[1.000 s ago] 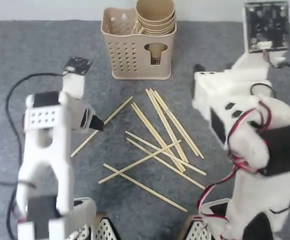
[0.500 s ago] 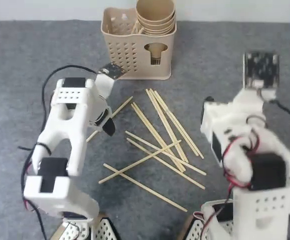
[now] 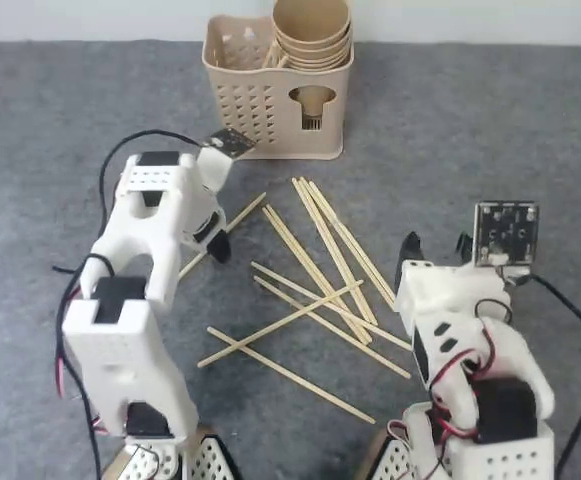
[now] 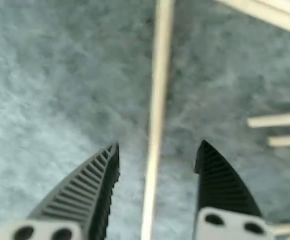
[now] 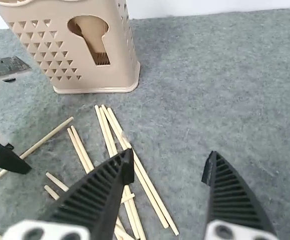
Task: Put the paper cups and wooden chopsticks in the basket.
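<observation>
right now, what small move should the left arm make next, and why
Probably ease the left tool down and close it. It stands open astride one chopstick lying on the grey mat, with the stick running through its gap. The cups already sit in the basket, so the loose sticks are what's left.

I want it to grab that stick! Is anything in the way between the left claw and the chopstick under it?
Nothing visible is in the way. The left gripper is open, and the chopstick lies bare on the grey mat between its fingers.
</observation>
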You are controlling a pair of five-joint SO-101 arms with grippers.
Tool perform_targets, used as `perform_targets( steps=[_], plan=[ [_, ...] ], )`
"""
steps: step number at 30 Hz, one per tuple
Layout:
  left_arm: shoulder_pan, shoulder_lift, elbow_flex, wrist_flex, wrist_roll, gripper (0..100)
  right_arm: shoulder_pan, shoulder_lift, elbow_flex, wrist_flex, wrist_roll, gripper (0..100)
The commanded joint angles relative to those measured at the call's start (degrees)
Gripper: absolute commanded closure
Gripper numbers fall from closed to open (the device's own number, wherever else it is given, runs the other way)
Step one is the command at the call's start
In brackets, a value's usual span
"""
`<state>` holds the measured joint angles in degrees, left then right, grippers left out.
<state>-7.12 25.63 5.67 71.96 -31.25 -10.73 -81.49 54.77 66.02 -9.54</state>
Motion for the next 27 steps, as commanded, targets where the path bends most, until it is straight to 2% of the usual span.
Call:
perform_targets(
  steps=[1, 4, 13, 17, 19, 22, 27],
  plan=[
    [0.0, 2.99, -5.23, -0.88, -0.79, 86, 0.48, -3.82, 2.11, -2.68, -0.79, 76.4],
    [0.26, 5.98, -8.48, 1.67, -0.79, 94, 0.57, -5.93, 3.69, -2.51, -0.79, 76.4],
    [2.55, 7.91, -11.12, 13.45, -0.7, 97, 0.22, -7.16, 6.86, -2.42, -1.05, 76.4],
    [4.04, 7.91, -16.57, 23.03, -0.44, 98, -1.63, -7.16, 11.69, -3.21, -8.18, 76.4],
    [4.4, 7.91, -21.49, 27.96, 0.7, 98, -2.68, -7.16, 14.77, -6.55, -8.97, 76.4],
    [4.04, 7.47, -26.68, 28.66, 4.48, 98, -3.12, -7.25, 19.16, -10.33, -9.32, 76.4],
    [5.45, 0.97, -27.65, 28.66, 5.01, 98, -6.2, -7.25, 28.75, -19.74, -9.32, 76.4]
  ],
)
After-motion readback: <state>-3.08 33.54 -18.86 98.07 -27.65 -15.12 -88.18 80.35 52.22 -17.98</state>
